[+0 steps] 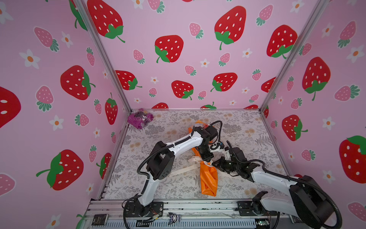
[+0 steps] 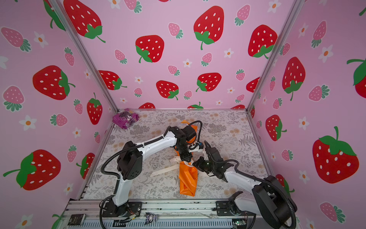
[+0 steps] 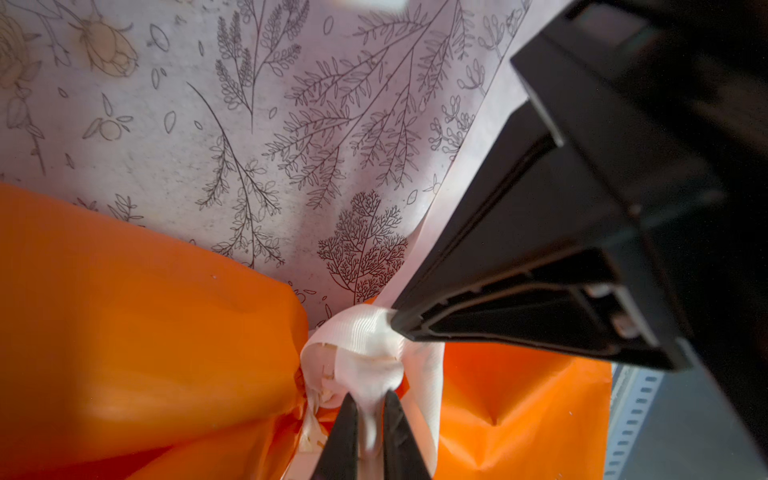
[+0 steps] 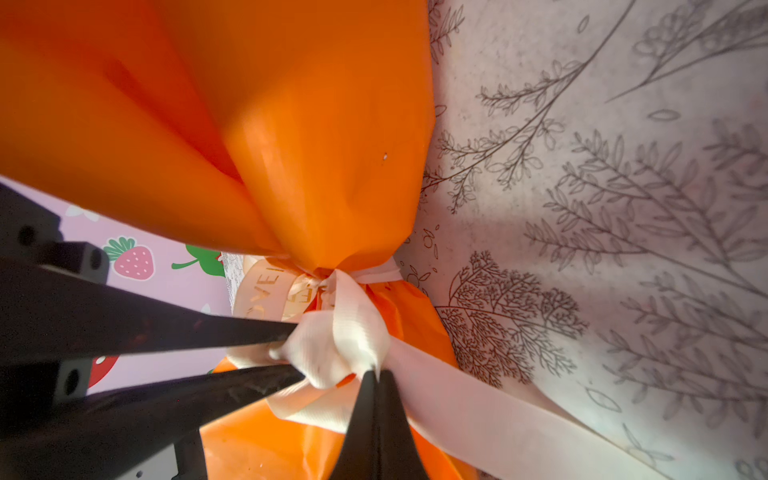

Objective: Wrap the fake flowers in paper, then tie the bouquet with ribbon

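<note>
The bouquet of fake flowers (image 1: 209, 178) (image 2: 188, 178) lies on the mat in its orange wrapping paper, narrow end toward the front; the flowers themselves are hidden under my left arm. A cream ribbon (image 3: 365, 336) (image 4: 353, 328) is knotted round the wrap's waist, and one tail (image 1: 184, 169) trails left. My left gripper (image 1: 207, 158) (image 3: 369, 397) reaches down onto the knot, its tips slightly apart and pinching a fold of ribbon. My right gripper (image 1: 214, 163) (image 4: 377, 372) comes in from the right, shut on the ribbon beside the knot. The two grippers almost touch.
A crinkly purple packet (image 1: 140, 118) (image 2: 124, 118) sits in the far left corner of the floral mat (image 1: 247, 126). Strawberry-print walls close in three sides. An aluminium rail (image 1: 198, 206) runs along the front edge.
</note>
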### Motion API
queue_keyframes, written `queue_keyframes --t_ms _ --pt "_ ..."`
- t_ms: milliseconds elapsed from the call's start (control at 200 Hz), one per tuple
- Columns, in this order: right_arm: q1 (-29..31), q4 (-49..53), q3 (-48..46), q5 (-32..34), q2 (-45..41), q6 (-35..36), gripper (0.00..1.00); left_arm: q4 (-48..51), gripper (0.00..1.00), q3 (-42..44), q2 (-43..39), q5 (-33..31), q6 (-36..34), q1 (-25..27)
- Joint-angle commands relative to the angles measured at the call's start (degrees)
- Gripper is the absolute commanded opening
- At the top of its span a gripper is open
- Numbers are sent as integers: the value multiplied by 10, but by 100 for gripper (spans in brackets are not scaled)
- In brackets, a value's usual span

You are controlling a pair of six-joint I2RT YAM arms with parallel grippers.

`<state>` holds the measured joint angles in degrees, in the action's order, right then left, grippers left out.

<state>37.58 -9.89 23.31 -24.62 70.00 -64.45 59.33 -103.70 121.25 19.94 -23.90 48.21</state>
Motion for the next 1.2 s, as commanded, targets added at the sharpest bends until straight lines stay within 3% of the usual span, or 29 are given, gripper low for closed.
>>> queue_keyframes --t_ms 0,45,225,550,730,931,1196 --pt "-3 -7 0 0 -5 -6 0 -2 7 -2 -9 18 -8 -1" --pt "-3 -7 0 2 -5 -6 0 -3 0 -1 -11 22 -6 0" --pt "-3 -4 -4 12 -15 -10 0 -19 0 4 -28 26 11 -7" --pt "-11 -1 7 22 -27 -7 0 -38 0 7 -58 134 83 -59" --pt "-22 3 27 21 -14 7 0 -63 0 29 -65 141 114 -74" --pt "-61 23 57 31 17 43 0 -99 0 17 -50 172 194 -105" --pt "-105 49 117 1 66 108 0 -65 0 -67 21 168 227 -106"
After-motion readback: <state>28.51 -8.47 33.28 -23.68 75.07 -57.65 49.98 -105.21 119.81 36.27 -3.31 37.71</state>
